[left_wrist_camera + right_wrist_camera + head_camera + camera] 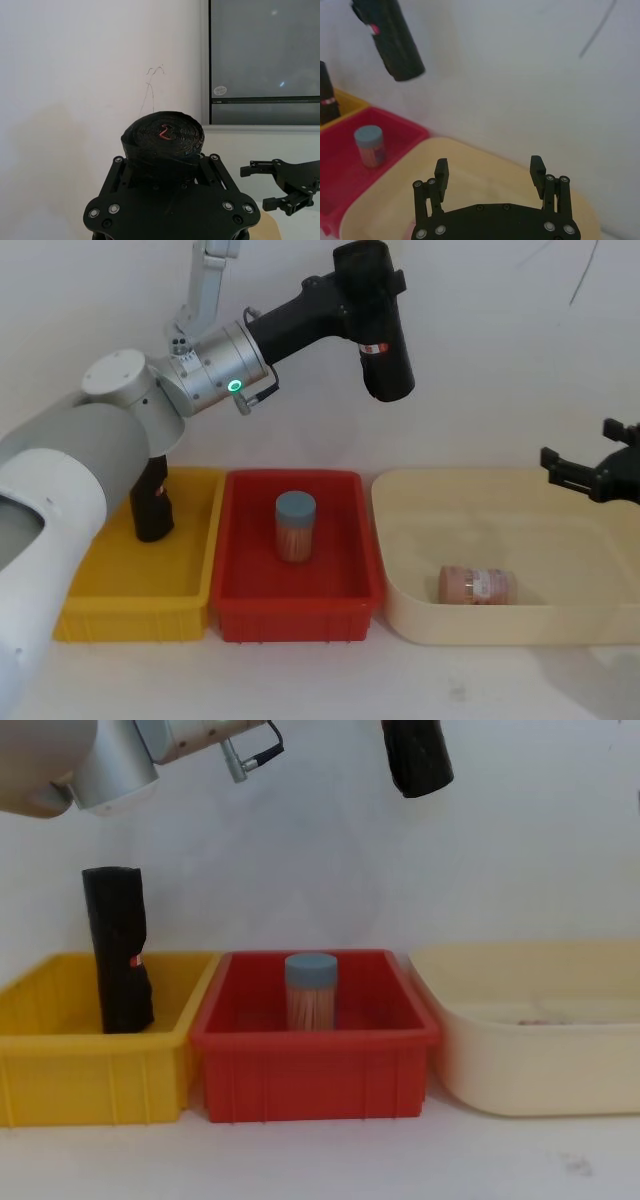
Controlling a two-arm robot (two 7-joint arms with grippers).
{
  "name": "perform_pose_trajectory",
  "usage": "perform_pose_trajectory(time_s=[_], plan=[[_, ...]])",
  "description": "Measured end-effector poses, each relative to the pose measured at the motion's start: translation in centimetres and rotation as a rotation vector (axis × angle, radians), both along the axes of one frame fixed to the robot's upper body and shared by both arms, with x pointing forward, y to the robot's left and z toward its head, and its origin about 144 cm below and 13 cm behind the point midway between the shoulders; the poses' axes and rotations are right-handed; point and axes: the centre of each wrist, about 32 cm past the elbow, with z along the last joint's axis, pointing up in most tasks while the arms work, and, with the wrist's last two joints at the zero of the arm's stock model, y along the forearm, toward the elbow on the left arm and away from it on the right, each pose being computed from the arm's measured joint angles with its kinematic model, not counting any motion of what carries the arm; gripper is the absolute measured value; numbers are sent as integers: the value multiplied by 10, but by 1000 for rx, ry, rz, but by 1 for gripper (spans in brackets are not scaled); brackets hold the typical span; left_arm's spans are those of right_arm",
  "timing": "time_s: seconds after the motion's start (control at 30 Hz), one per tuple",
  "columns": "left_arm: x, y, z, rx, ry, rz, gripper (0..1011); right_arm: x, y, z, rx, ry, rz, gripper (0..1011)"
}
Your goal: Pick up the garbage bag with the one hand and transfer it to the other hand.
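A white table (450, 680) stands against a plain white wall (500, 360), with three open bins in a row along it.

On the left is a yellow bin (130, 615). A black roll (118, 950) with a small red label stands upright in it, near its middle.

Above this bin, the robot's left arm reaches up and to the right. A green light (234, 386) glows on its silver wrist. The left gripper (362, 285) is high in the air, its fingers pinching the upper part of the garbage bag (388, 355), a glossy black roll with a small red label. The roll hangs nearly upright, well above the table, over the back right corner of the middle bin.

The middle bin is a red bin (295, 620), touching the yellow one. A jar (295, 526) with a grey-blue lid stands upright at its centre.

On the right is a wider cream tub (480, 625), just beside the red bin. A pinkish jar (477, 585) lies on its side on the tub floor.

The right gripper (490, 172) hovers over the far right side of the tub with its fingers spread apart and nothing between them. It is well apart from the garbage bag.

In the left wrist view, a dark window (265, 55) with a white sill is set in the wall beyond the roll.
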Motion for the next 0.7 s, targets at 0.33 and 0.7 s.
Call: perform_pose_trajectory(time_s=[0.33, 0.7], plan=[[0, -1, 0, 0, 1, -3, 437, 15, 19, 7, 11, -72, 101, 999], [0, -1, 0, 0, 1, -4, 437, 41, 56, 16, -2, -150, 235, 999]])
